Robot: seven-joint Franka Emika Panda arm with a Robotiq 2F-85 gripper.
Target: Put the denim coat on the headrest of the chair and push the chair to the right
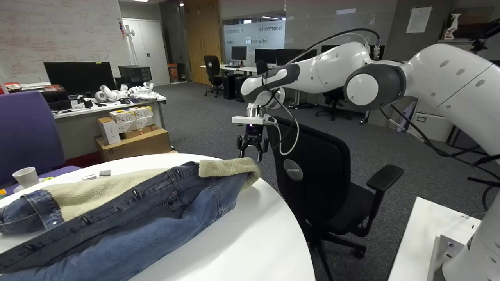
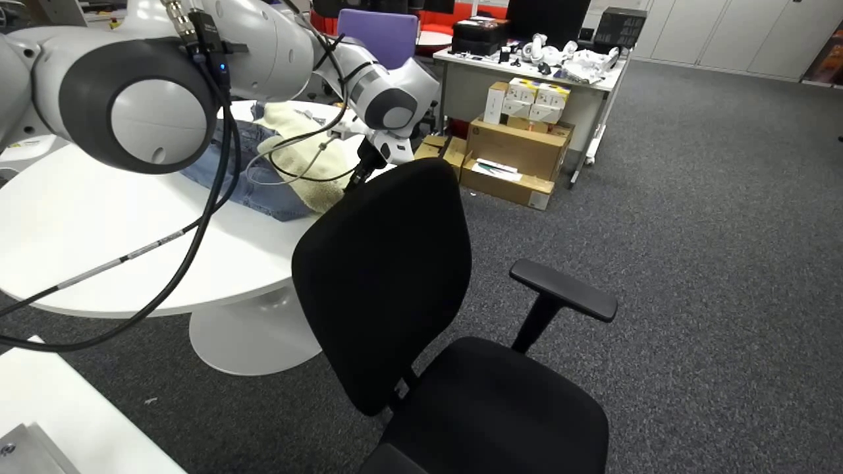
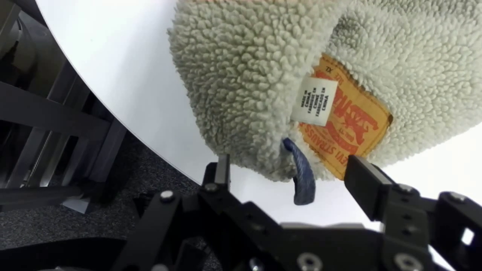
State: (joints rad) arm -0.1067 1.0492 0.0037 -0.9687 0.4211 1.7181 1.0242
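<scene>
Fleece-lined denim jacket (image 1: pixel 146 208) lies on the worktop (image 1: pixel 269 234), ungripped, the claw (image 3: pixel 290 169) spread with the hanging loop (image 3: pixel 304 175) between its fingers (image 3: pixel 367 184) in the wrist view. Nothing seems done: draping over the headrest (image 2: pixel 375 204) and pushing the office chair (image 1: pixel 318 175) remain. In an exterior view the collar (image 1: pixel 228 168) points towards the chair, the long axis slanting from lower left to upper right
</scene>
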